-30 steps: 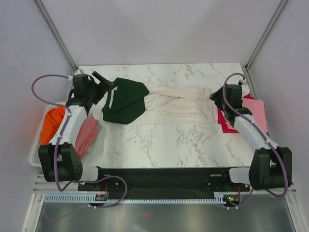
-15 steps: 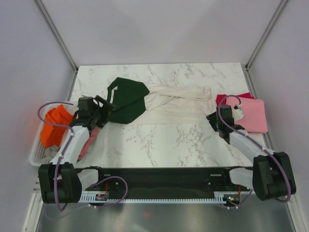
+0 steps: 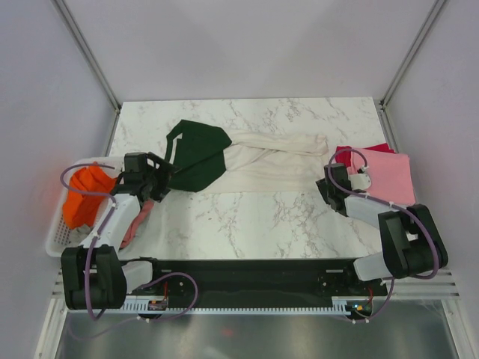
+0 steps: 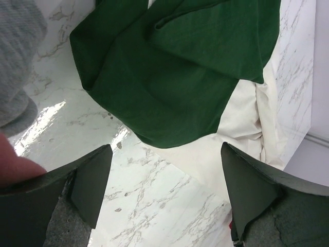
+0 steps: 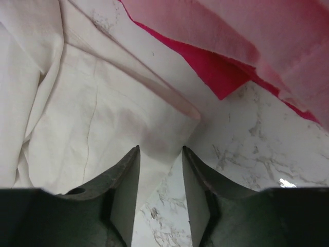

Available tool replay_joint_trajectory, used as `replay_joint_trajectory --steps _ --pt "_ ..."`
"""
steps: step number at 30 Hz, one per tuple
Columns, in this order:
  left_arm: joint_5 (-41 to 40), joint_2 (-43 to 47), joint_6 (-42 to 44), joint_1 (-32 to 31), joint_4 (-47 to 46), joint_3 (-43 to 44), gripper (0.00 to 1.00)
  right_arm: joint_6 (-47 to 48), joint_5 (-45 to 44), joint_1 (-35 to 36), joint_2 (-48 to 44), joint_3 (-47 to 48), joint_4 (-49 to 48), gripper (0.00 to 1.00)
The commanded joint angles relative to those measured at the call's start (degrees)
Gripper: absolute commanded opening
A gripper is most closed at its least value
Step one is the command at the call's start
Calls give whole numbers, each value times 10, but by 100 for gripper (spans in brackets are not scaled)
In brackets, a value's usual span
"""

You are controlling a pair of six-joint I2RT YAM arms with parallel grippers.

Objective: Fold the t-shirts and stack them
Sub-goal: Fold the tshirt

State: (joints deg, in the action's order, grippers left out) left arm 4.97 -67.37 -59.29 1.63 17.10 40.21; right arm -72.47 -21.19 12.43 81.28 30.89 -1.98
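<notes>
Left claw (image 4: 165, 149): my fingers are spread wide with nothing between them, low over the tabletop (image 3: 262, 217), just short of the green sleeve (image 3: 196, 153).
Right claw (image 5: 160, 150): about half closed with a clear gap, clamping nothing; the cream hem's corner lies on the marble just ahead of that gap.
Cream t-shirt (image 3: 269, 161): bunched lengthwise across the far middle, green sleeve at its left end.
Pink t-shirt (image 3: 393, 173): folded at the right edge, on top of the crimson t-shirt (image 5: 216, 72).
Basket (image 3: 54, 235): left of the tabletop, holding the orange t-shirt (image 3: 82, 196).
Dusty-rose t-shirt (image 3: 132, 223): in the basket, partly under my left arm.
Grey t-shirt (image 4: 15, 62): blurred, at my left wrist view's edge.
</notes>
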Motion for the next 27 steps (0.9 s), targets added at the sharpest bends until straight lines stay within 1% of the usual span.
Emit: replay_joint_trajectory --steps 1,3,4,5,7,8,10,11,12,17,22,24,25,26,27 --pt "-25 1 -25 0 -12 -4 93 -26 -38 8 28 16 -12 43" --pt "-34 -9 -21 1 -15 -3 91 -27 -52 10 29 19 -12 24" --pt "-37 -14 -19 0 -15 -2 90 -28 -68 10 28 22 -3 6" --pt "-37 -27 -17 0 -15 2 89 -23 -75 10 24 27 6 0" --pt "-35 -44 -14 1 -15 6 88 -15 -91 10 0 36 35 0" --pt "-34 -52 -12 0 -19 11 85 -11 -104 10 -9 35 35 0" --pt "-35 -75 -1 0 -23 15 76 -2 -112 9 -34 31 38 0" --pt "-35 -83 4 0 -25 21 65 3 -115 8 -38 33 41 0" --pt "-37 -88 11 0 -24 22 62 12 -114 9 -41 38 41 0" --pt "-67 -109 19 0 -29 26 55 15 -97 9 -31 47 44 0" --pt "-78 -141 21 0 -29 43 56 15 -96 9 -32 49 42 0" --pt "-75 -161 24 0 -29 53 46 15 -94 9 -35 49 42 0" --pt "-76 -170 28 0 -28 58 38 15 -92 8 -35 49 42 0" --pt "-76 -182 33 0 -29 67 21 15 -91 8 -37 49 42 0" --pt "-79 -190 36 0 -30 74 12 16 -91 8 -38 48 43 0"
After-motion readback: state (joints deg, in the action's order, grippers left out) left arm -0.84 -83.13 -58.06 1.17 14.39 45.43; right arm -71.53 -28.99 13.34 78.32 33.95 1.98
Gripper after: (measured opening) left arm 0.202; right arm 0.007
